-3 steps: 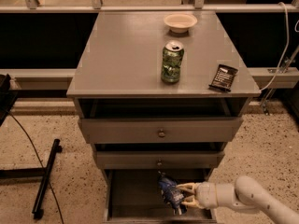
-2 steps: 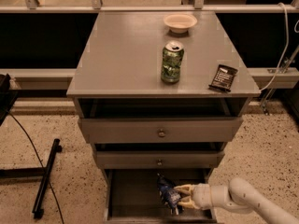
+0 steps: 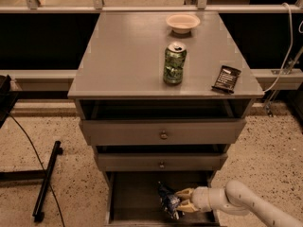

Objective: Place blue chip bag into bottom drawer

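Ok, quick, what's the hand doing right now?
The hand is opening to release the blue chip bag, down inside the open bottom drawer.

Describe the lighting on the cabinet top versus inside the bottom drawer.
Camera view: the cabinet top is evenly lit; the bottom drawer lies in shadow, dimming the blue chip bag being released by the claw inside it.

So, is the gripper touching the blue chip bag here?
Touching. In the camera view the gripper is releasing the blue chip bag at its right side, inside the open bottom drawer.
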Robot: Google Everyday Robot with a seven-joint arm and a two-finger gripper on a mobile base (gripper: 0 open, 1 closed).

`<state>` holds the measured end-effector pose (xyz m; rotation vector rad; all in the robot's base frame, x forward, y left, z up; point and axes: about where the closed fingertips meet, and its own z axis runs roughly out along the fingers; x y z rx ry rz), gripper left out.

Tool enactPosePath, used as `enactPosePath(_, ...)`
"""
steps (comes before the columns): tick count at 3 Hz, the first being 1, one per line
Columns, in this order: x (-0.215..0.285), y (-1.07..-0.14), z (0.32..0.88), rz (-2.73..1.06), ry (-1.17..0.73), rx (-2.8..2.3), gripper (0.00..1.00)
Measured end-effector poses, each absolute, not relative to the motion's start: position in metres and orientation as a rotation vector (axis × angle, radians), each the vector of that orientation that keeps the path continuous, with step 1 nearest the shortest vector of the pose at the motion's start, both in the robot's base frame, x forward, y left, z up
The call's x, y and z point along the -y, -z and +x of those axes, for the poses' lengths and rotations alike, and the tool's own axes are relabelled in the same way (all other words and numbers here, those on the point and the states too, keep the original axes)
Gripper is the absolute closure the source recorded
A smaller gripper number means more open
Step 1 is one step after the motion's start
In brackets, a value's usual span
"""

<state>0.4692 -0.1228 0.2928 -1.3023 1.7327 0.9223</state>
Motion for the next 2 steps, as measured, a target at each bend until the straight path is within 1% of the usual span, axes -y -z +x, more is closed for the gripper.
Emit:
enactPosePath(1, 0.1209, -0.2931, 0.4677, -1.306, -0.925, -1.727, 0.07)
enactPosePath(2, 0.1195, -0.2927, 0.4673, -1.307, -0.928, -1.726, 0.0)
